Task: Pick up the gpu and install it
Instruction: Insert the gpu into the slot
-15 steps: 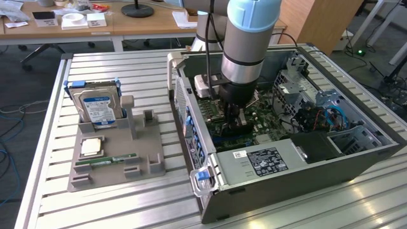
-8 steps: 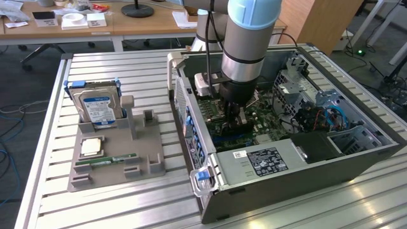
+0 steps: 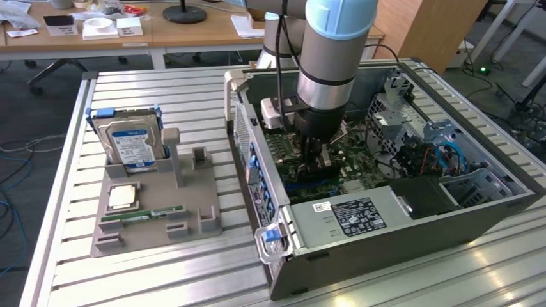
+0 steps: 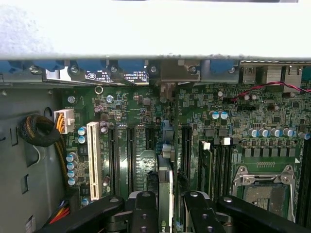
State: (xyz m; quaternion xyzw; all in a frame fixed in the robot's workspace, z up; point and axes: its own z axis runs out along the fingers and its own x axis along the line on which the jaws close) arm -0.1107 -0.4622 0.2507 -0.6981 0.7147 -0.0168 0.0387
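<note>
Wrist view shows my gripper [image 4: 165, 208] squeezing the gpu [image 4: 165, 194] on its edge. I hold it just above the green board [image 4: 146, 126] inside the computer case [image 3: 401, 230].

An open grey metal computer case [image 3: 401, 224] lies on the slatted aluminium table [image 3: 153, 275], at the exterior view's right; a grey plastic parts holder [image 3: 153, 211] sits left, carrying a silver blue-labelled hard drive [image 3: 132, 144] at its far end.

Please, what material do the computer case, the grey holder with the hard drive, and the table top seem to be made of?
The computer case: probably painted sheet metal, matte dark grey, with thin folded edges. The grey holder: likely plastic, perhaps printed, dull and uniformly grey with blocky slots. The table top: apparently aluminium profiles, pale silver slats with grooves and soft reflections. The gripper holds the gpu inside the case.
</note>
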